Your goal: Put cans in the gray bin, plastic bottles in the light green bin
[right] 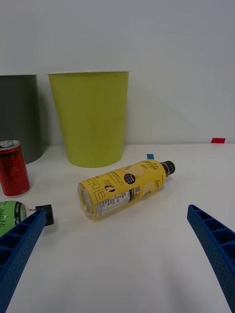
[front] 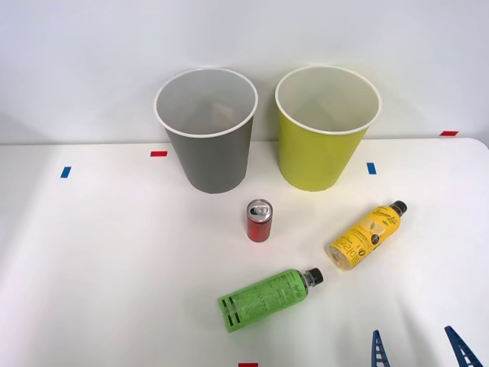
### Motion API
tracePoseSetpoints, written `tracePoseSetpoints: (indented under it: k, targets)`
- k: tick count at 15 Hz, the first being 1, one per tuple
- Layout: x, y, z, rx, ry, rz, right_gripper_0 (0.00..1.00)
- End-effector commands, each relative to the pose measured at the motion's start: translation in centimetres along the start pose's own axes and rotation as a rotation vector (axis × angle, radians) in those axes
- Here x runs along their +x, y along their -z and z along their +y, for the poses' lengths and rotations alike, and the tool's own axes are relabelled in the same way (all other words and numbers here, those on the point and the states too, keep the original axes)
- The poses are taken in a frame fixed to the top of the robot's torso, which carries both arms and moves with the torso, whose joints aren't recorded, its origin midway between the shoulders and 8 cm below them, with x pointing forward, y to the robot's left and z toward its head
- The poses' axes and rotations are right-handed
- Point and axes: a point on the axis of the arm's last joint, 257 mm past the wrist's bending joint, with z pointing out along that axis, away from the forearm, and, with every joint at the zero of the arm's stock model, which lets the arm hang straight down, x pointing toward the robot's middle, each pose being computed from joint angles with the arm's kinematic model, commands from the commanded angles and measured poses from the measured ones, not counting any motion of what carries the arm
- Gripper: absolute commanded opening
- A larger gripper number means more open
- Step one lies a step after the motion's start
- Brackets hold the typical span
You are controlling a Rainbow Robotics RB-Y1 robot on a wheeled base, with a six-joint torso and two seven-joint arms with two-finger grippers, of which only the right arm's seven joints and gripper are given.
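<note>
A short red can [front: 259,221] [right: 13,168] stands upright on the white table in front of the gray bin [front: 207,130] [right: 18,115]. To the right of that bin stands the light green bin [front: 325,127] [right: 92,116]. A yellow-label bottle [front: 366,234] [right: 123,188] lies on its side right of the can, cap pointing away from me. A green-label bottle [front: 268,299] [right: 11,213] lies nearer the front edge. My right gripper [front: 419,350] [right: 117,254] is open at the front right, empty, short of the yellow-label bottle.
Small blue tape marks [front: 66,172] [front: 371,167] and red tape marks [front: 159,154] [front: 449,133] dot the table [front: 114,260]. A white wall rises right behind both bins. Open tabletop lies to the left.
</note>
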Motion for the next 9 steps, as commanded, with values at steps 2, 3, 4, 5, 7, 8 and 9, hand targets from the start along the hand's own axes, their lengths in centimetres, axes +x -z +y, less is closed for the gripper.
tracePoseSetpoints:
  k: [2,3,4,5,7,8,9]
  targets:
    - [0.00,0.00,0.00,0.000,0.000,0.000,1.00]
    - [0.00,0.00,0.00,0.000,0.000,0.000,1.00]
    - [0.00,0.00,0.00,0.000,0.000,0.000,1.00]
    - [0.00,0.00,0.00,0.000,0.000,0.000,1.00]
    - [0.00,0.00,0.00,0.000,0.000,0.000,1.00]
    - [0.00,0.00,0.00,0.000,0.000,0.000,1.00]
    - [0.00,0.00,0.00,0.000,0.000,0.000,1.00]
